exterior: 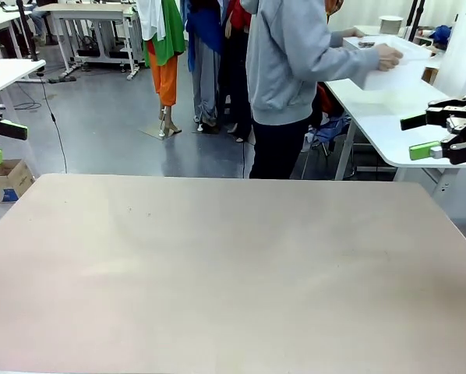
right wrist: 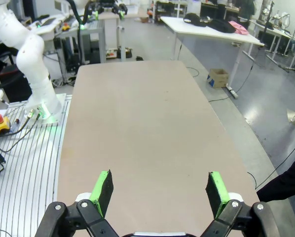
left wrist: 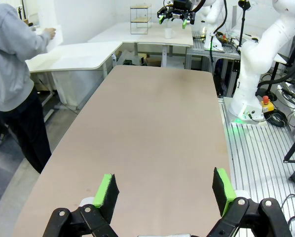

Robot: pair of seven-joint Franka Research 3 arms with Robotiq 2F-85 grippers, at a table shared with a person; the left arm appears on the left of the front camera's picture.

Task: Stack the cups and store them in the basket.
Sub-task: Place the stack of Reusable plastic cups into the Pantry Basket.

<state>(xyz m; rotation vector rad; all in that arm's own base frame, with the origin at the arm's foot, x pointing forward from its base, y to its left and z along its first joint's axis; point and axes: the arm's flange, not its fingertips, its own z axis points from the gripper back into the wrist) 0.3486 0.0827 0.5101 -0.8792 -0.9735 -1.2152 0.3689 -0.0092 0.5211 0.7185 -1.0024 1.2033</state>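
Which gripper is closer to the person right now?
The right gripper, open beside the white side table where the person stands; the left gripper, also open, sits at the opposite side.

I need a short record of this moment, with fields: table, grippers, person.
table: beige top, nothing standing on it
left gripper: open, holds nothing, over its end of the table
right gripper: open, holds nothing, over the other end
person: in grey, turned away, hands on a white box at a side table
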